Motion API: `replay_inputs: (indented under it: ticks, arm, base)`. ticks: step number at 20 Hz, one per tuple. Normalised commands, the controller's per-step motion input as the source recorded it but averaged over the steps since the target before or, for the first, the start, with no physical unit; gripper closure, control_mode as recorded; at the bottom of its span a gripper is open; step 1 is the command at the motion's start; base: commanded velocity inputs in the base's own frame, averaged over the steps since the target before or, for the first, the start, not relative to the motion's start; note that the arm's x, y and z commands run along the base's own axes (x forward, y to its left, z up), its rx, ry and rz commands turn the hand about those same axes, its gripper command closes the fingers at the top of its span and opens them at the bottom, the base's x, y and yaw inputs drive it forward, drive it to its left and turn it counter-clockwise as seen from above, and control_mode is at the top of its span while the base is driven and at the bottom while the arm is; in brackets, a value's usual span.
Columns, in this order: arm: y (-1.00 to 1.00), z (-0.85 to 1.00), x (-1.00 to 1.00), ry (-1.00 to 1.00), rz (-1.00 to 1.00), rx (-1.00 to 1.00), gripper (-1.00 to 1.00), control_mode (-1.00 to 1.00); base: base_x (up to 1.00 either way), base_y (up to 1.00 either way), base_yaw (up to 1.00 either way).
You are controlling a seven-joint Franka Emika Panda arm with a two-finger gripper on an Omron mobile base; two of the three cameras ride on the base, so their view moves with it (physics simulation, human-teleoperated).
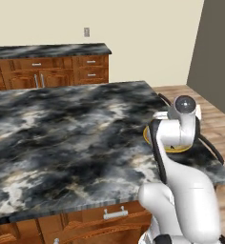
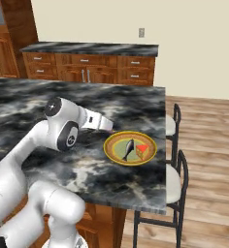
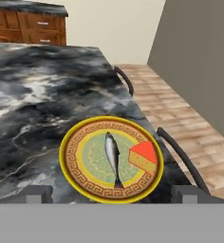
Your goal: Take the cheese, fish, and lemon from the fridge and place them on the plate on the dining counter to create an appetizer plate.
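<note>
The round plate (image 3: 70, 142) with its orange and yellow rim lies near the right edge of the marbled dining counter (image 3: 38, 95). A slender silvery fish (image 3: 112, 154) rests across the plate's middle. The orange-yellow cheese (image 3: 143, 156) wedge sits beside it, toward the rim. My gripper (image 3: 111, 193) hovers just short of the plate, open, its two fingertips (image 3: 38, 192) wide apart with nothing between them. In the right base view the hand (image 2: 99, 122) reaches toward the plate (image 2: 111, 145), fish (image 2: 129, 149) and cheese (image 2: 142, 150). The lemon and the fridge are out of view.
Two dark bar stools (image 2: 177, 126) (image 2: 178, 181) stand along the counter's right edge, over the wood floor (image 2: 208, 145). A narrower stone top with drawered cabinets (image 2: 92, 48) runs along the back wall. In the left base view my arm (image 1: 174, 133) covers most of the plate (image 1: 181, 149).
</note>
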Motion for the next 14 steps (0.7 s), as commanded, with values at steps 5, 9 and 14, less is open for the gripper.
replay_inputs:
  ticks: [5,9,14]
  arm:
    - [0.63,0.83,-0.71,0.3,0.0,0.16,-1.0,-1.0]
    - [0.46,0.24,-0.86,0.22,0.0,0.05,-1.0,-1.0]
    - [0.18,0.02,-0.85,0.16,0.0,0.0,-1.0,-1.0]
  base:
    - [0.0,0.0,0.0]
    - [0.0,0.0,0.0]
    - [0.0,0.0,0.0]
